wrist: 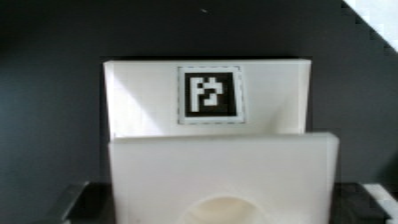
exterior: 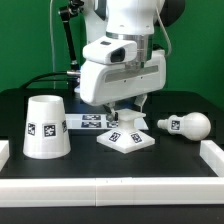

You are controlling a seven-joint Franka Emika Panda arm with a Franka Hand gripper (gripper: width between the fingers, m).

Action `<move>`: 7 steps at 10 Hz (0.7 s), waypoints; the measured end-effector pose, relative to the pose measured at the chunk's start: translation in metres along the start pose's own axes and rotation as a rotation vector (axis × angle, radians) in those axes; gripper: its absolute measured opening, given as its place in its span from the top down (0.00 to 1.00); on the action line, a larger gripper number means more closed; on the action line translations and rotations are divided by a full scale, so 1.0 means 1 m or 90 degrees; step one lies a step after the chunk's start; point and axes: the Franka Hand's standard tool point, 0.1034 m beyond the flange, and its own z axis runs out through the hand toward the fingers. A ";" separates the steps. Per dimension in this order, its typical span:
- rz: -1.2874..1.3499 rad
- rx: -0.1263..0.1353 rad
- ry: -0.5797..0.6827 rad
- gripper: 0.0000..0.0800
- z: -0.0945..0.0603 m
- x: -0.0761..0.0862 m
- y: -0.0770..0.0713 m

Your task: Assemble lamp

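The flat square lamp base [exterior: 126, 141] lies on the black table, in the middle, with tags on its sloped sides. My gripper [exterior: 126, 120] hangs straight over it with its fingers down at the base. In the wrist view the base [wrist: 214, 110] fills the space between the two dark fingers [wrist: 71, 203], which stand wide apart at its sides, and its round socket hole [wrist: 226, 210] sits between them. Both fingers press against the base. The tapered shade [exterior: 46, 127] stands at the exterior view's left. The round-headed bulb [exterior: 188, 124] lies on its side at the right.
The marker board [exterior: 88, 122] lies flat behind the base, partly hidden by my gripper. A low white wall [exterior: 110, 190] runs along the front of the table, with side pieces at the left [exterior: 4, 150] and right [exterior: 214, 155].
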 end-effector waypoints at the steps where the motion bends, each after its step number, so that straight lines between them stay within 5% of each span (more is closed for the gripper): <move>1: 0.000 0.000 0.000 0.33 0.000 0.000 0.000; 3: 0.036 0.004 0.001 0.33 -0.001 0.009 0.006; 7: 0.121 -0.014 0.039 0.33 -0.006 0.069 0.028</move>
